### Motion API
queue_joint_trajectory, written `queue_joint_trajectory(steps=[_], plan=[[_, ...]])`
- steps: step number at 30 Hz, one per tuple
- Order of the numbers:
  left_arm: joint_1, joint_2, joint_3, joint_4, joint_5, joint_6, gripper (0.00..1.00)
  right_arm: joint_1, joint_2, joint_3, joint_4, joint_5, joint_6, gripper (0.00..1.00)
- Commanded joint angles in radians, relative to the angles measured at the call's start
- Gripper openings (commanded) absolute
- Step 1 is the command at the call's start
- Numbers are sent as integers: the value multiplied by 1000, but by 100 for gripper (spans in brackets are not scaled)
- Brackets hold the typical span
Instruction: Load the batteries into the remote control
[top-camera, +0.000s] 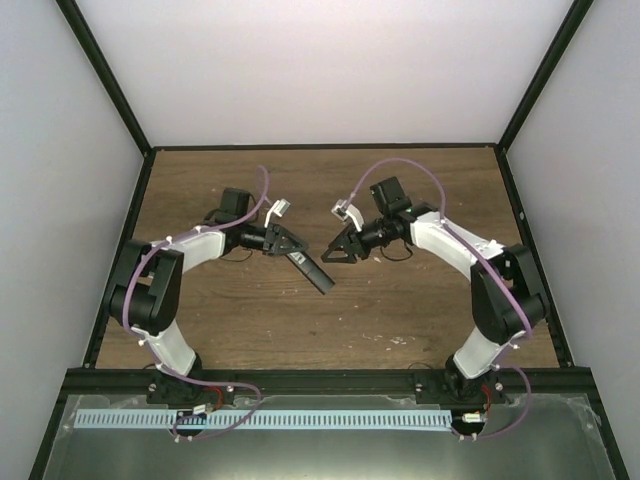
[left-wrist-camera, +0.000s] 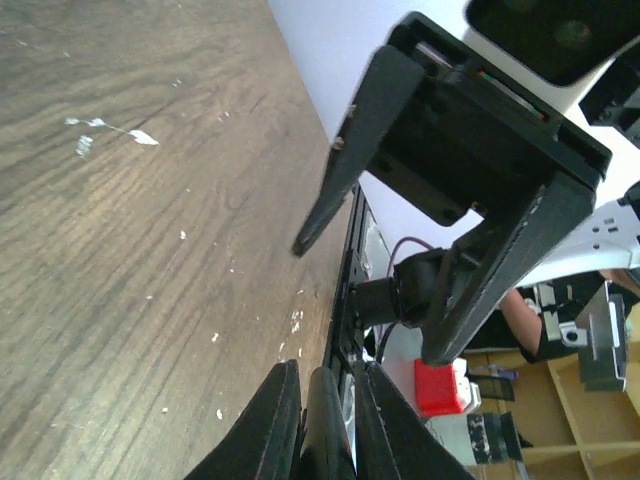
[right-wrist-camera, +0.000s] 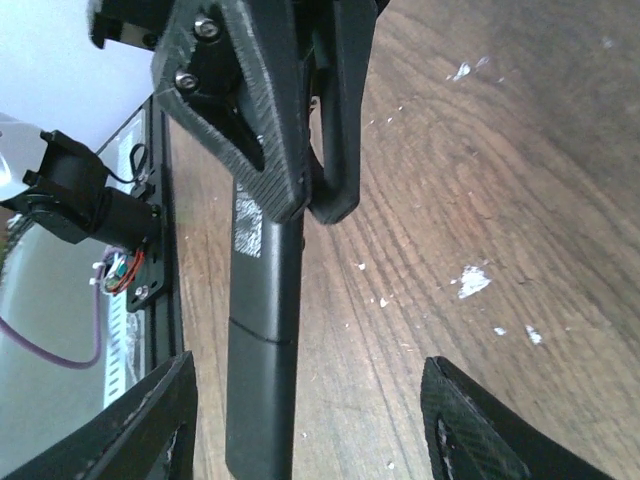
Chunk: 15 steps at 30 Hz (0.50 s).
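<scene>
Here, the slim black rectangular remote control (top-camera: 312, 268) is found near the middle of the top view, over the brown wood-grain table (top-camera: 420, 320). It is grasped at its upper-left end by the left gripper (top-camera: 284, 243), whose fingers are clenched tight on the bar. Its long axis runs diagonally from that grip towards the lower right of the frame. Whether the free end rests on the wood or hangs above it cannot be told.

The right gripper (top-camera: 334, 250) is set just to the right of the held end, with its tips turned left towards the bar. Its jaws are spread and nothing is gripped. In the right wrist view the bar runs from top to bottom, left of centre. Its lower end is framed between the two spread fingers (right-wrist-camera: 150, 430), nearer the one at lower left, and no contact can be made out. A faint seam is seen crossing the bar low in that frame.

The small blue batteries are not seen in any view, so it cannot be told whether they are already loaded.

The right arm is judged the nearer to the free length, and any grasp would have to be made across the bar's axis, not along it. Little room is left at the upper end, where the two grippers are close together. Bare wood lies open below and to the right of the bar, and the table's black edges are well apart from it.
</scene>
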Motion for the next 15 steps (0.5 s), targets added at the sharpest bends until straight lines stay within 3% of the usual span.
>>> queue_joint_trajectory(steps=[1,11,15], plan=[[-38,-28,57,-115,29,100,0,32,52,65,-85,-62,-21,53],[-63,-31,115,-199,7,157,0,72,91,93,-171,-126,-65,53],[-66,-29,133,-205,7,161,0,77,101,99,-200,-162,-90,46]])
